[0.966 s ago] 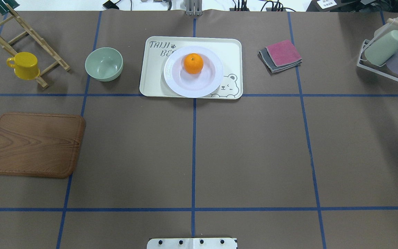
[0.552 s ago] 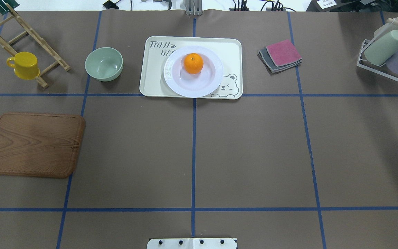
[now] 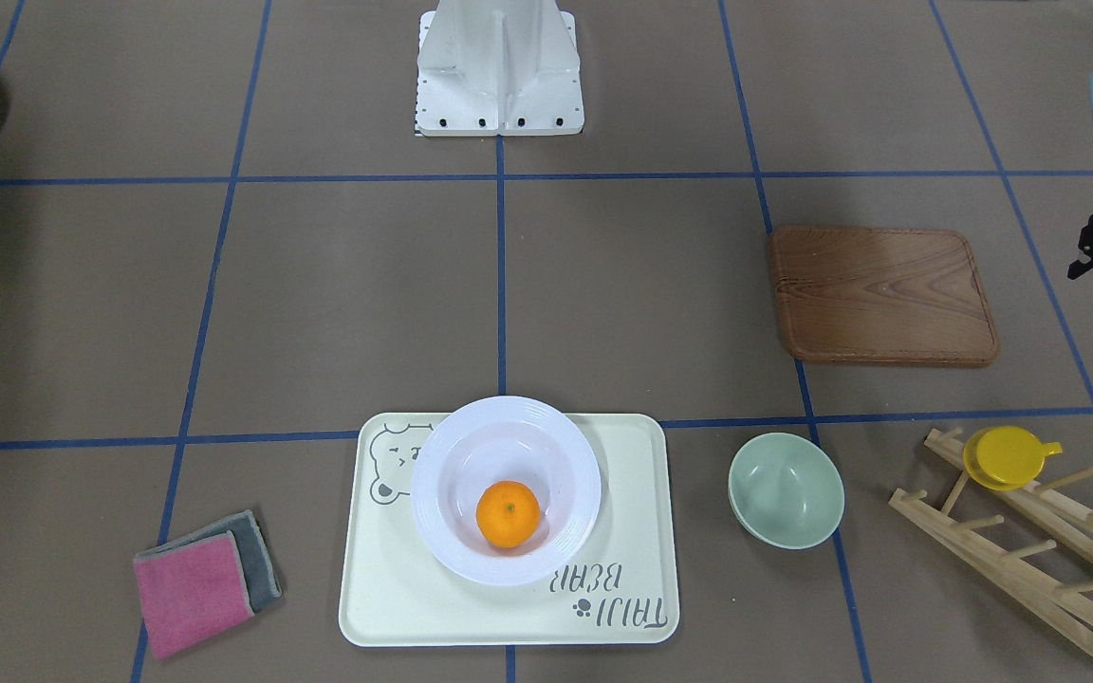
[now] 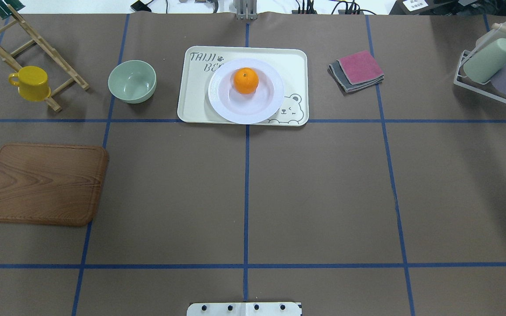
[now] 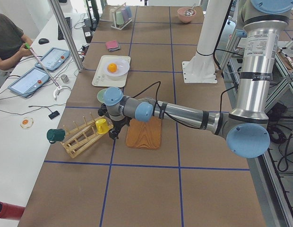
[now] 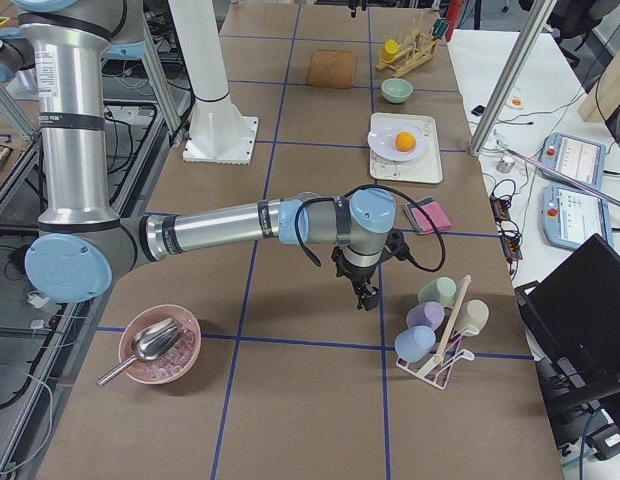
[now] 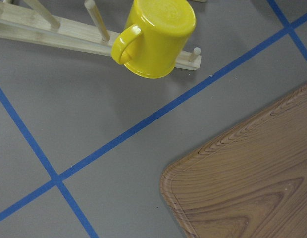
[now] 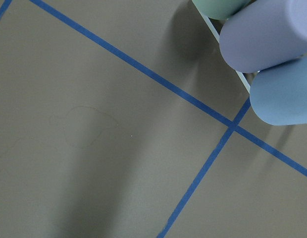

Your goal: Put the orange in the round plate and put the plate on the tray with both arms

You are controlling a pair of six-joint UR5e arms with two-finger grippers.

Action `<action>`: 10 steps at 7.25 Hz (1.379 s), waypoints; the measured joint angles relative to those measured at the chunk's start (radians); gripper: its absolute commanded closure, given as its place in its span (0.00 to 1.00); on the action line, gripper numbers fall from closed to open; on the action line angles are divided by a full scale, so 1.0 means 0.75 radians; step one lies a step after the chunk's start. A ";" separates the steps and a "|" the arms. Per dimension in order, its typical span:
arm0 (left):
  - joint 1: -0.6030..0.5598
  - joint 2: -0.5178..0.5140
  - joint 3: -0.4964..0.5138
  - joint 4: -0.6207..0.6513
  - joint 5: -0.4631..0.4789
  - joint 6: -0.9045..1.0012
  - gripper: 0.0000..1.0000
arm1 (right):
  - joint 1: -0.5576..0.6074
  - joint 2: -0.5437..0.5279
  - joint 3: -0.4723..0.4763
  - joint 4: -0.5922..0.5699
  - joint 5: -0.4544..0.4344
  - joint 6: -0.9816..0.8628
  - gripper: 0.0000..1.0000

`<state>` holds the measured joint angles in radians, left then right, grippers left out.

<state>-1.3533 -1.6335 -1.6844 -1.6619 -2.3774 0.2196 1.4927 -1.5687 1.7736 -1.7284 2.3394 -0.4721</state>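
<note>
There is one orange (image 4: 246, 80), one round plate (image 4: 218, 98) and one tray (image 4: 196, 96). The orange sits in the plate, on the side far from the robot. The plate sits on the tray, and the tray lies at the middle of the surface's far edge.

There are two hands. The left hand (image 5: 112, 135) hangs by the surface's left end, just beside the one yellow cup (image 4: 30, 83) and the one wooden board (image 4: 44, 184). The right hand (image 6: 366, 297) hangs by the right end, near a white rack (image 4: 490, 94) with four cups on it. Both hands are well apart from the orange. Both hands are open.

One green bowl (image 4: 132, 81) stands just left of the tray, with nothing in it. Two cloths, one pink (image 4: 360, 66) on one grey (image 4: 338, 74), lie to the tray's right. One pink bowl (image 6: 195, 345) holds a metal scoop (image 6: 155, 338).
</note>
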 measured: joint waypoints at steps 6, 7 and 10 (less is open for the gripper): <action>0.006 -0.040 -0.013 0.000 -0.001 -0.022 0.01 | -0.019 0.007 -0.013 0.006 -0.028 0.015 0.00; 0.006 -0.043 -0.014 -0.002 -0.001 -0.020 0.01 | -0.024 0.011 -0.015 0.007 -0.037 0.021 0.00; 0.003 -0.020 -0.042 -0.057 0.003 -0.016 0.01 | -0.032 0.005 -0.016 0.008 -0.047 0.021 0.00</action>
<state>-1.3510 -1.6488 -1.7157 -1.7044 -2.3753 0.2078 1.4686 -1.5647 1.7620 -1.7227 2.3041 -0.4566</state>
